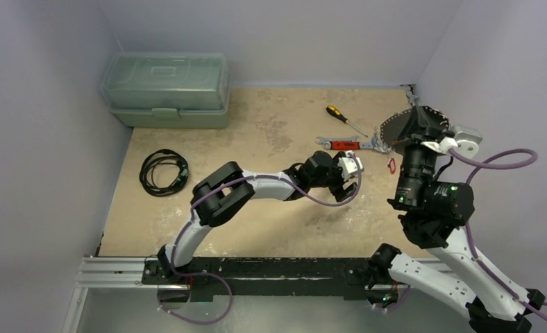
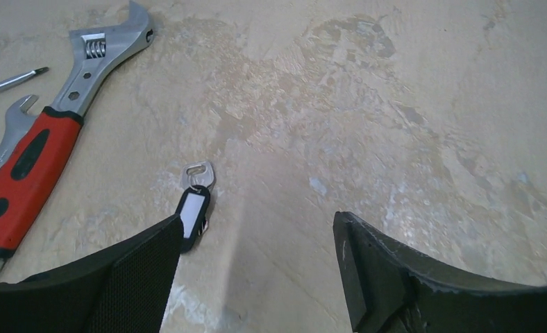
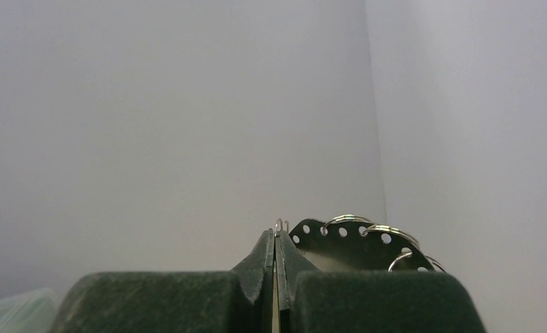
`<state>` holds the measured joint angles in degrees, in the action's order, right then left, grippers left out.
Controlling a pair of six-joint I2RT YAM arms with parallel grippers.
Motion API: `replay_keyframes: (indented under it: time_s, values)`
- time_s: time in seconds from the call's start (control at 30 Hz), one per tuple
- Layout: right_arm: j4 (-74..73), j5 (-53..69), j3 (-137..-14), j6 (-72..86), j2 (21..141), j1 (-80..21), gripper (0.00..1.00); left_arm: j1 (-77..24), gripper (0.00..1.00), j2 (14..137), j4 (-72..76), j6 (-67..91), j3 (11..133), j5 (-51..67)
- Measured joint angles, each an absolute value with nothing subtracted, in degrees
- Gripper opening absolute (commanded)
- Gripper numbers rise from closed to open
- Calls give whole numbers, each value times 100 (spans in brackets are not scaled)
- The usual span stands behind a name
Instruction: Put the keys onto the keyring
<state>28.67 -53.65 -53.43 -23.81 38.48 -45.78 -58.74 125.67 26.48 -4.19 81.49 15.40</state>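
A: R gripper [image 3: 276, 251], what's it doing?
B: Fingers pressed tight together, pinching the keyring [image 3: 343, 244] by its thin edge. It's held up off the table [image 1: 271, 132], near the far R corner by the wall. On the wrist cam it's a dark plate w/ holes along the rim and 3 small split rings through them, all on 1 side of the fingers.
A: L gripper [image 2: 257, 232]?
B: Spread wide, nothing btwn the fingers. It points down at the tabletop around mid-table, apart from the keyring.
A: Keys?
B: 2 visible. The black-tag key [image 2: 193, 200] lies flat on the table, silver head pointing away from the L gripper. Its tag end is right at the tip of 1 finger [image 2: 132, 270]; can't tell if they touch. It sits at the edge of the gap, not in the middle. The red-tag key [image 1: 391, 165] lies loose on the table, near the R arm's wrist and near 1 end of the wrench.
A: What else is close by?
B: A red-handled wrench [image 2: 38, 149] beside the black-tag key, w/ a silver spanner [image 2: 12, 123] partly under it. A screwdriver [image 1: 346, 120] w/ yellow-black handle lies beyond them. The coiled black cable [image 1: 163, 171] & green toolbox [image 1: 166, 90] are far over on the L side.
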Motion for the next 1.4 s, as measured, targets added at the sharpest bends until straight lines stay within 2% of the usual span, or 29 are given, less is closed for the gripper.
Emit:
replay_keyframes:
  time_s: [0.13, 0.33, 0.53, 0.7, 0.87, 1.0, 1.4]
  values:
    - [2910, -5367, -5389, -2397, 3743, -4578, 0, -5846, 75, 13203, 2567, -460, 8877, 1584]
    - [2718, -5297, -5391, -2248, 3621, -4578, 0, -5806, 63, 14092, 1955, -567, 10379, 1372]
    - [2443, -5168, -5391, -2058, 3422, -4578, 0, -5784, 40, 14783, 854, -709, 11655, 1000]
    - [2287, -5028, -5391, -1907, 3247, -4578, 0, -5782, 23, 14818, 316, -779, 11756, 808]
    - [2154, -4950, -5391, -1776, 3210, -4578, 0, -5852, 0, 14779, 193, -882, 11747, 698]
    - [1979, -4869, -5391, -1669, 3212, -4578, 0, -5857, 0, 14479, 217, -965, 11277, 582]
    - [1380, -4580, -5360, -1020, 3124, -4578, 0, -5784, 0, 11773, 204, -231, 7450, -491]
